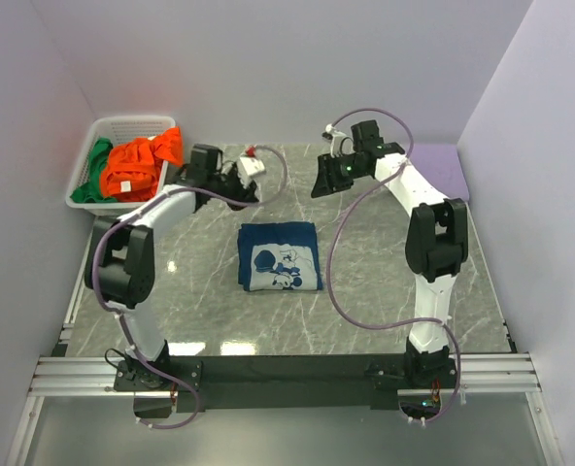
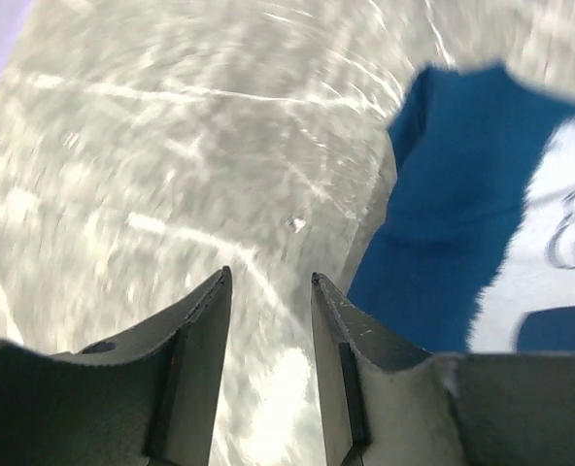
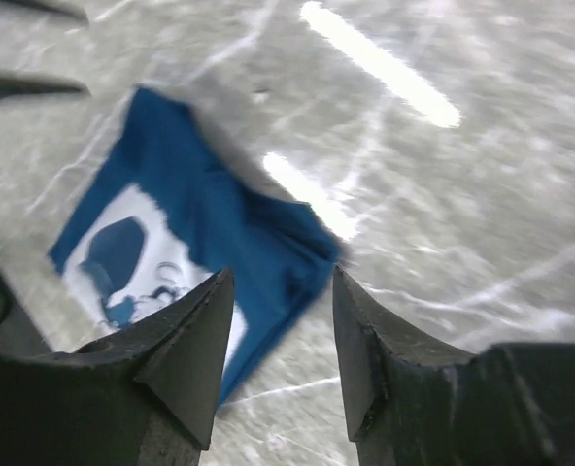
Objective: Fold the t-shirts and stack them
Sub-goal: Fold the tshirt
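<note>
**One shirt folded, two left in the basket**

The navy shirt (image 1: 280, 255) lies folded, print up, in the middle of the desk (image 1: 394, 291). Beyond it hover the left end effector (image 2: 268, 277) and the right end effector (image 3: 280, 277), each slightly parted and holding nothing. In the far-left basket (image 1: 122, 120), the orange shirt (image 1: 142, 163) is heaped beside the green shirt (image 1: 97, 167). Both arms are near: go down to the far corners of the navy shirt.

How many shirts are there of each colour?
Blue shirt, folded on the table: 1
Orange shirt, bunched in the basket: 1, as far as shows
Green shirt, in the basket: 1
Total: 3
</note>
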{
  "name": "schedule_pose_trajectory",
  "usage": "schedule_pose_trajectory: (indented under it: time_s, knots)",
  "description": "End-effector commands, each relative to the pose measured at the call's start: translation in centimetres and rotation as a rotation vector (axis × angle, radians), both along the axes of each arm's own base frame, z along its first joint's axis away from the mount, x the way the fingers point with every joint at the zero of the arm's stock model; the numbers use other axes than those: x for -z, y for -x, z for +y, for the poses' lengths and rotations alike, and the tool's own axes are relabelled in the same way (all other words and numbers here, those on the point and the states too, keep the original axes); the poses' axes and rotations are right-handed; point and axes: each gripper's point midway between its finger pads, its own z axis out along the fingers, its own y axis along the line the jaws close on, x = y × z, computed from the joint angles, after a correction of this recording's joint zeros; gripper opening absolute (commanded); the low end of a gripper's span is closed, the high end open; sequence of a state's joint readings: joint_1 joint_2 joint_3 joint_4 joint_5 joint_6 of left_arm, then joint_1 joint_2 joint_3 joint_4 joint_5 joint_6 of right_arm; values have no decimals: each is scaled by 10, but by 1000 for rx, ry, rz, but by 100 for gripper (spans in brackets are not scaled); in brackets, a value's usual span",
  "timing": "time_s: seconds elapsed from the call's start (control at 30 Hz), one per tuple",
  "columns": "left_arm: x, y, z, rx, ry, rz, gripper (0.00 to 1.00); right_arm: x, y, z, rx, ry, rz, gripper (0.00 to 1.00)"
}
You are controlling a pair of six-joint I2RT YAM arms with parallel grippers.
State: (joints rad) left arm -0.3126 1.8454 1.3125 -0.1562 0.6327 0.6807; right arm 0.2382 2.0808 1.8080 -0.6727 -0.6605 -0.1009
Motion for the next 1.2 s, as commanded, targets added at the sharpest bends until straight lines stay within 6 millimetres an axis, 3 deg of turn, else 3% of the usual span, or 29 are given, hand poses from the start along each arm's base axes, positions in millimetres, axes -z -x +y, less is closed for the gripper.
schedule_pose_trajectory:
  time_s: [0.0, 0.27, 0.43, 0.7, 0.87, 1.0, 1.03, 1.1, 1.13, 1.17]
  knots:
    - [-30, 27, 0, -97, 169, 260, 44, 13, 17, 23, -75, -84, 55, 53]
    - [18, 34, 18, -285, 236, 507, 44, 47, 25, 30, -105, -118, 180, 53]
    - [41, 39, 18, -313, 239, 584, 44, 57, 38, 30, -105, -129, 219, 54]
    - [71, 32, 24, -409, 196, 652, 40, 68, 53, 36, -121, -141, 285, 53]
    - [80, 27, 28, -447, 175, 677, 28, 61, 56, 40, -125, -177, 310, 43]
    - [88, 27, 34, -480, 137, 680, 16, 39, 57, 43, -132, -221, 278, 33]
    - [90, 26, 36, -488, 130, 681, 12, 36, 58, 44, -128, -231, 278, 24]
    - [93, 28, 37, -492, 119, 692, 9, 26, 55, 47, -143, -249, 238, 13]
    - [94, 27, 37, -496, 114, 696, 7, 21, 54, 48, -125, -258, 251, 0]
    - [95, 27, 37, -498, 114, 697, 6, 21, 52, 49, -122, -255, 245, 0]
